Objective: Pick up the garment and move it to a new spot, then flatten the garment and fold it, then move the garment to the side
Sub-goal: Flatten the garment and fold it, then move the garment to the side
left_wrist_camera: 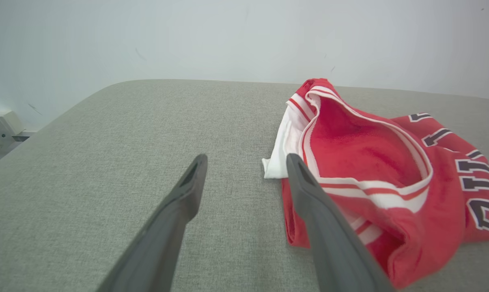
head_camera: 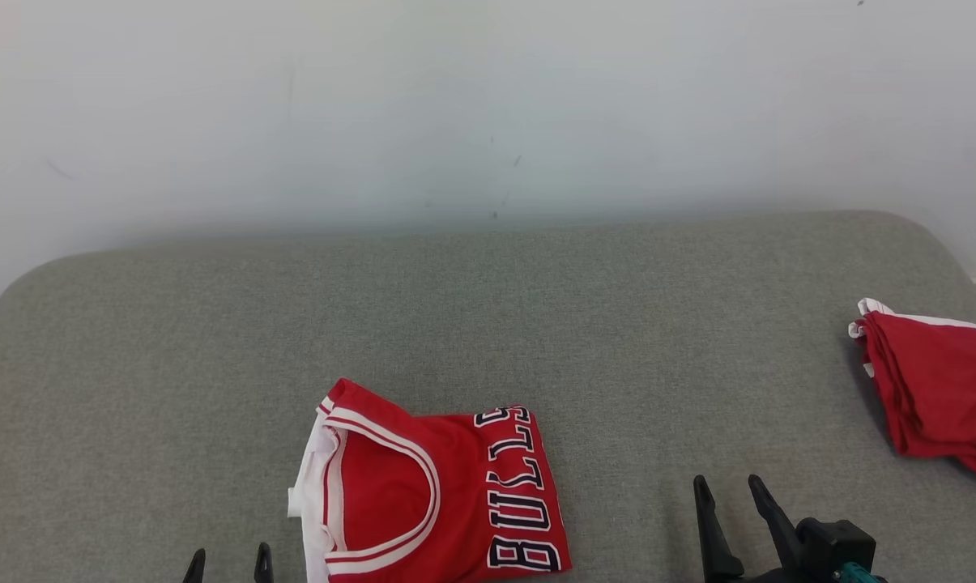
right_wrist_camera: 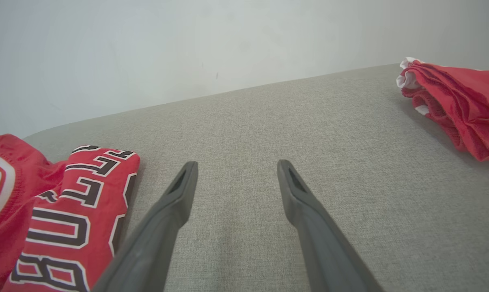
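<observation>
Folded red jersey (head_camera: 439, 494) lies on the grey upholstered surface (head_camera: 488, 308), a compact, roughly square bundle. A white-and-red trimmed opening faces up on the left half of the jersey; black, white-outlined "BULLS" lettering runs along its right edge. A small flap of white fabric sticks out from the jersey's left edge. Left gripper (head_camera: 228, 559) sits just left of the jersey, only the two dark fingertips visible in the head view, and apart from the cloth there. In the left wrist view the same gripper (left_wrist_camera: 246, 162) has its jaws parted moderately, with bare grey fabric between them and nothing held. Its right finger overlaps the trimmed edge of the jersey (left_wrist_camera: 362, 150) in that view; contact cannot be confirmed. Right gripper (head_camera: 728, 484) is to the right of the jersey with a clear gap of surface between them. The right wrist view shows this gripper (right_wrist_camera: 237, 166) with jaws spread about as far as the left's and empty, and the lettered side of the jersey (right_wrist_camera: 65, 211) to its left. A second red garment (head_camera: 937, 389), folded in layers with white trim, lies well to the right of the jersey and farther back. Pale wall (head_camera: 488, 105) stands beyond the jersey.
</observation>
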Tool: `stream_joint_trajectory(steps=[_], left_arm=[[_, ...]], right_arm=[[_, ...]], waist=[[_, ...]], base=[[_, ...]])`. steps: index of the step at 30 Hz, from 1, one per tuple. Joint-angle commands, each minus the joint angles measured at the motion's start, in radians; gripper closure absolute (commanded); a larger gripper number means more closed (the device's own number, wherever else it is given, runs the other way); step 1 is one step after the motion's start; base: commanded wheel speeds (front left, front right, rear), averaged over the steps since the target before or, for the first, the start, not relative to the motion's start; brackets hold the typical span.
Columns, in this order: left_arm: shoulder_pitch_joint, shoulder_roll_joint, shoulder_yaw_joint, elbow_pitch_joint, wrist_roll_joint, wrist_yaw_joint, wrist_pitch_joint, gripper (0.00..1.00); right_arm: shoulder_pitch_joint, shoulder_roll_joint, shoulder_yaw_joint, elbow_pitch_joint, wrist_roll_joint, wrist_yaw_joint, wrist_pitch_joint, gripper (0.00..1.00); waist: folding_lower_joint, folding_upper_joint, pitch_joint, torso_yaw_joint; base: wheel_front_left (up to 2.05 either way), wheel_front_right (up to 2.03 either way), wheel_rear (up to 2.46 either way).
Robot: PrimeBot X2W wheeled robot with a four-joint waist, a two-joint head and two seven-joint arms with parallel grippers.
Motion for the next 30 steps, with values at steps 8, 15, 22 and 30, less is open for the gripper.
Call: stream_joint_trajectory(steps=[8,15,22,30], left_arm=[[0.022,-0.001,0.013,-0.002,0.003,-0.008,-0.003,0.00],[0.028,-0.001,0.006,-0.007,-0.005,-0.005,-0.003,0.00],[0.023,-0.001,-0.001,-0.012,-0.009,0.000,-0.003,0.00],[0.008,-0.001,-0.010,-0.017,-0.014,0.003,-0.003,0.00]], right_arm=[[0.015,0.003,0.018,0.013,0.030,-0.003,-0.004,0.00],[0.018,0.003,0.023,0.017,0.032,-0.003,-0.004,0.00],[0.017,0.003,0.027,0.012,0.018,-0.003,-0.004,0.00],[0.002,0.003,0.064,-0.011,-0.026,-0.003,-0.004,0.00]], waist=[[0.0000,0.0000,-0.012,-0.003],[0.0000,0.0000,-0.014,-0.007],[0.0000,0.0000,-0.012,-0.004],[0.0000,0.0000,0.005,0.013]], base=[[0.00,0.00,0.00],[0.00,0.00,0.00],[0.00,0.00,0.00],[0.00,0.00,0.00]])
